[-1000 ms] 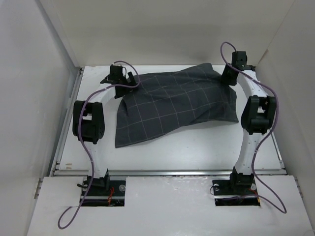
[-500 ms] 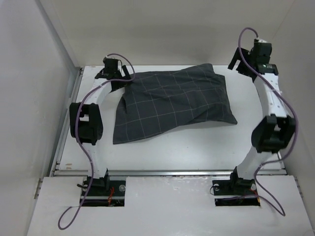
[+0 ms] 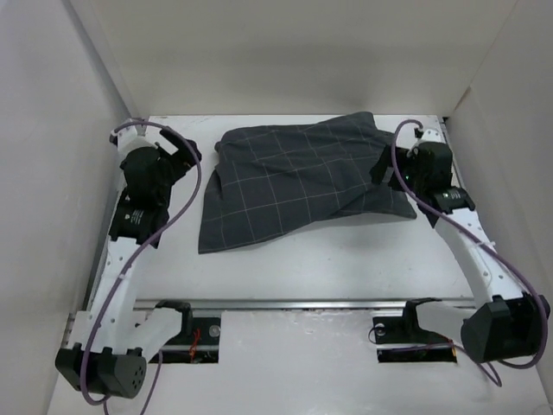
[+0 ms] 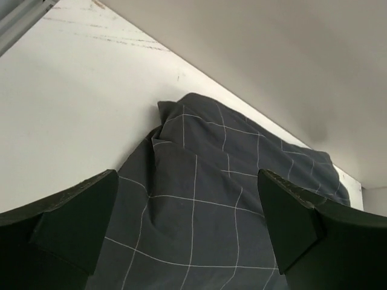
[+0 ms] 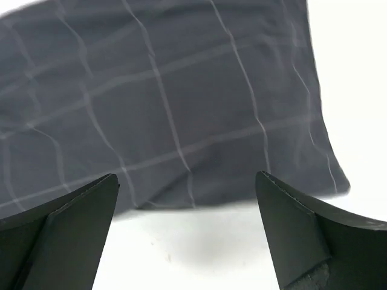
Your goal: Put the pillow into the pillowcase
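The dark charcoal pillowcase (image 3: 298,181) with a pale grid lies bulging across the back of the white table. It also shows in the left wrist view (image 4: 224,199) and the right wrist view (image 5: 163,96). No white pillow shows; I cannot tell from the frames whether it is inside. My left gripper (image 3: 186,156) is open and empty, raised off the case's left end, clear of the cloth. My right gripper (image 3: 384,171) is open and empty, above the case's right end. In both wrist views the jaws stand wide apart with nothing between them.
White enclosure walls (image 3: 95,130) stand close on the left, right and back of the table (image 3: 346,259). A metal rail (image 3: 302,303) runs along the table's near edge. Purple cables loop off both arms.
Both arms have risen from the pillowcase's ends. The left gripper swung left and away from the left corner. The right gripper rose high, then came down by the right end. The case stays put.
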### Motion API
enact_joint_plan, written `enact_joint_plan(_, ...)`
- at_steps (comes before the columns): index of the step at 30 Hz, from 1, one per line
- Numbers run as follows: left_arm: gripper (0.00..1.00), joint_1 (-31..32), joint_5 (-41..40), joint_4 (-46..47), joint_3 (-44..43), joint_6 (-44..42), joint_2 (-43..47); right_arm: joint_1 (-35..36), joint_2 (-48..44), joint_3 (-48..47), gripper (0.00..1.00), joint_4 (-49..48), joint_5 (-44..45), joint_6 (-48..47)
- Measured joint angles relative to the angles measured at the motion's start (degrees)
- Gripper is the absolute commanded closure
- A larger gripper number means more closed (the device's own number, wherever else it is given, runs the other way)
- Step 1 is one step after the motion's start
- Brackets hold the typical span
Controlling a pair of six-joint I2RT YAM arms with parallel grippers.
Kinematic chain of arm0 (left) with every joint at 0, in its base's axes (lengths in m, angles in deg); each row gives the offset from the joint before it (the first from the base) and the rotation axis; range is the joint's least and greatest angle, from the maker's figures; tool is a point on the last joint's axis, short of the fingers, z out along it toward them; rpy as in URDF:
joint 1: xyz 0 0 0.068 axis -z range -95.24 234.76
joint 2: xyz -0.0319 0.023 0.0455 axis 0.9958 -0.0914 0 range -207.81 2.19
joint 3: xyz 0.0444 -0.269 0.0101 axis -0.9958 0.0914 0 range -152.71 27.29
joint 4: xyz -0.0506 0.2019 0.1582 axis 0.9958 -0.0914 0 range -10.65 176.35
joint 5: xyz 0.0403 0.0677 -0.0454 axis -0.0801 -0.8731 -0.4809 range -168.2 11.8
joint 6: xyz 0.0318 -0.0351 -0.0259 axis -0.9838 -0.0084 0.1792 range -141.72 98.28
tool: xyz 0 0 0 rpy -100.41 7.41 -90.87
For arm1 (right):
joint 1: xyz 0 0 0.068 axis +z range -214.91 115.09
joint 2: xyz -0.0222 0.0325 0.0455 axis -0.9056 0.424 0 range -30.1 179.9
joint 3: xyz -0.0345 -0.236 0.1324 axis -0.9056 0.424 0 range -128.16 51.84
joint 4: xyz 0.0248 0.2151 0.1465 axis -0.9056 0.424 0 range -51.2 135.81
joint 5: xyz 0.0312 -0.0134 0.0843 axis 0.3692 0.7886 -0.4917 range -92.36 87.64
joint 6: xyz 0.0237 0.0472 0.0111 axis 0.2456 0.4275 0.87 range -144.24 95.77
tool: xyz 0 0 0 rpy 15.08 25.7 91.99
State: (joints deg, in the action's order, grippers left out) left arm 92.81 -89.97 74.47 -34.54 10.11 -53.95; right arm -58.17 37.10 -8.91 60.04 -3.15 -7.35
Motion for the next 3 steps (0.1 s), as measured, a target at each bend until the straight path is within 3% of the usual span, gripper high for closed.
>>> enact_joint_plan(3, 0.0, 1.3, -2.7, -1.4, 0.3, 2.4, 0.0, 0.1, -2.6, 4.1, 0.0, 0.1, 1.6, 0.9)
